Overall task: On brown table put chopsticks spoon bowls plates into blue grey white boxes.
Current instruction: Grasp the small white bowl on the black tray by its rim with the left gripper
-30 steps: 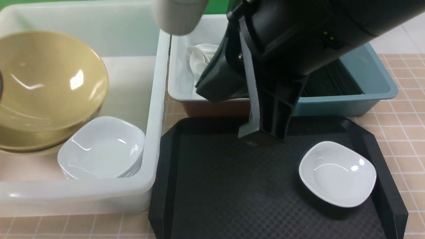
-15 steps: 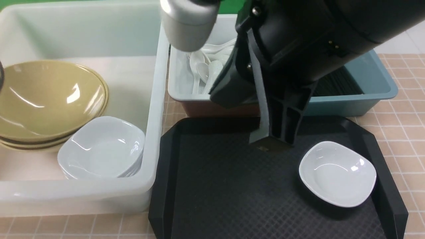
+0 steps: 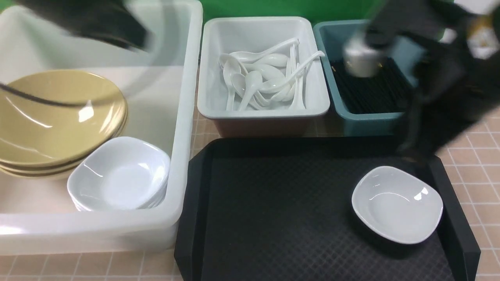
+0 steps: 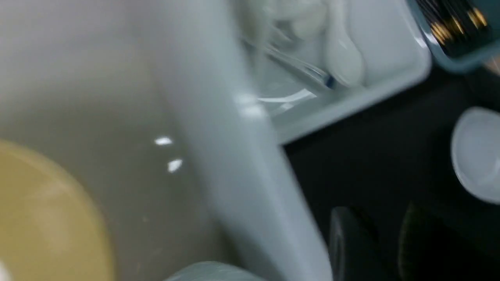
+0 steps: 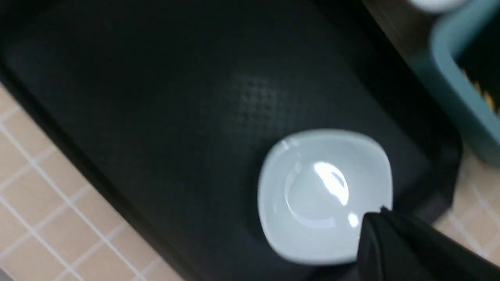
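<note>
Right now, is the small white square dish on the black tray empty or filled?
Empty: the small white square dish shows only its bare glossy inside, upright on the black tray.

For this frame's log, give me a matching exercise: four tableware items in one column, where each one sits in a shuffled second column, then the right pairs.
Items
1. yellow bowls
2. white spoons
3. black chopsticks
4. single white dish

Places
A. grey box
B. black tray
C. white box
D. blue box

Pairs: 1-C, 2-A, 3-D, 4-B.
</note>
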Robot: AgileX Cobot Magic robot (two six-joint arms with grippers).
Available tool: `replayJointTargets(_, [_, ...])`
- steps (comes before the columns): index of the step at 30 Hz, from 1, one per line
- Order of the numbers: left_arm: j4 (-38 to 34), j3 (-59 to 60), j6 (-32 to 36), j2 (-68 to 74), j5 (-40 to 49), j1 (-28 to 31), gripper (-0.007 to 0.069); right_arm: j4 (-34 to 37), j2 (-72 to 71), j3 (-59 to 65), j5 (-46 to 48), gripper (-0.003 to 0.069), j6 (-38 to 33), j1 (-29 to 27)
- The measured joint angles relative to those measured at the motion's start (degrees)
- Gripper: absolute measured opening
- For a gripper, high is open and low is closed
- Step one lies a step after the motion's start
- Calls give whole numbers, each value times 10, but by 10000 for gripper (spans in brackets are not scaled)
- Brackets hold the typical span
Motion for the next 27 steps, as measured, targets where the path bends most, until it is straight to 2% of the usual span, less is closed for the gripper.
replayJointTargets(3, [9, 0, 18, 44, -7, -101, 7, -1, -79, 62, 0, 48, 15, -45])
replayJointTargets(5, [10, 0, 39, 75, -24, -177, 1, -1, -141, 98, 0, 48, 18, -64])
replayJointTargets(9, [10, 0, 53, 125, -83, -281, 1, 0, -221, 138, -3, 48, 31, -75])
replayJointTargets(11, [10, 0, 36, 139, -117, -301, 3, 1, -243, 148, -3, 48, 35, -76])
replayJointTargets(12, [15, 0, 4, 157, -151, -321, 6, 1, -262, 155, -4, 48, 42, -76])
replayJointTargets(16, [37, 0, -61, 190, -196, -341, 27, 2, -284, 167, -3, 48, 46, -76])
replayJointTargets(20, [46, 0, -103, 214, -211, -345, 109, 2, -285, 173, 2, 48, 47, -76])
replayJointTargets(21, [47, 0, -122, 226, -221, -345, 175, 3, -285, 179, 2, 48, 47, -76])
replayJointTargets(23, [47, 0, -127, 234, -228, -345, 218, 3, -285, 181, 2, 48, 47, -76])
replayJointTargets(25, [47, 0, -133, 251, -252, -345, 351, 3, -285, 191, 1, 48, 42, -76])
replayJointTargets(26, [47, 0, -134, 254, -257, -346, 360, 3, -285, 192, 1, 48, 41, -76])
replayJointTargets(27, [47, 0, -135, 262, -273, -346, 424, 3, -285, 199, 0, 48, 41, -76])
